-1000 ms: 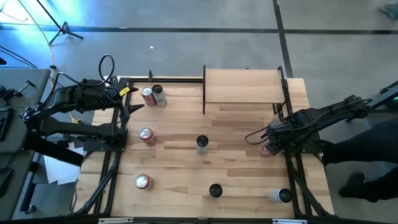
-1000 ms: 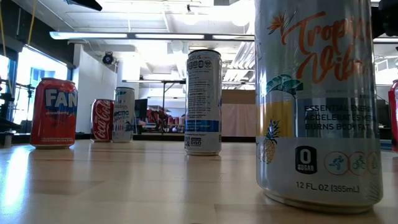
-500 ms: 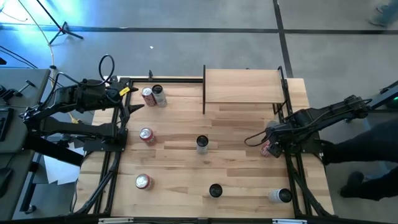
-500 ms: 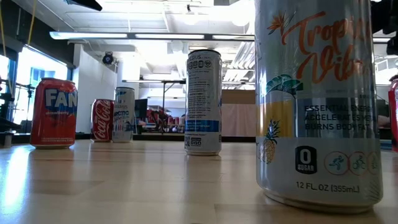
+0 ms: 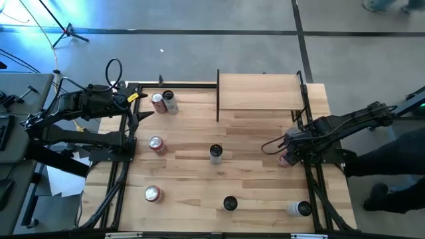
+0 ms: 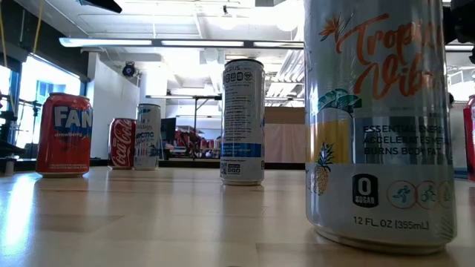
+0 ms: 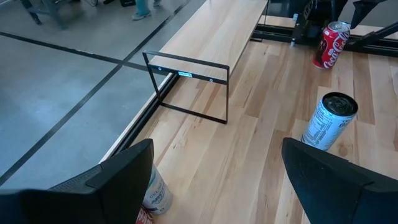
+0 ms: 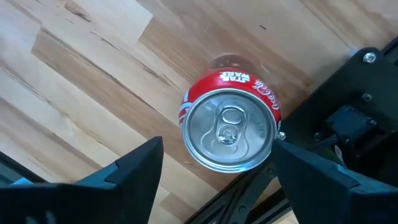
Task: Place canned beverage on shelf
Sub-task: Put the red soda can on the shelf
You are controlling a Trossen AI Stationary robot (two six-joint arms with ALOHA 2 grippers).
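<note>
A red cola can point(image 8: 230, 127) stands upright on the table near its right edge point(image 5: 285, 159), in front of the shelf point(image 5: 262, 93), a light-wood board in a black frame at the far right. My right gripper point(image 8: 219, 149) hangs over the can, pointing down, open, with one finger on either side of its top. One finger comes close to the can's rim; I see no touch. My left gripper point(image 5: 139, 106) waits open at the table's far left; its wrist view shows its open fingers point(image 7: 118, 180) and the shelf point(image 7: 211, 37) beyond.
Other cans stand about: two at the far left point(image 5: 163, 101), a red one point(image 5: 157, 145), a slim silver one in the middle point(image 5: 216, 153), a red one point(image 5: 153, 193), a black-topped one point(image 5: 230, 203) and a white one point(image 5: 299, 208) near the front. Black frame rails run along both sides.
</note>
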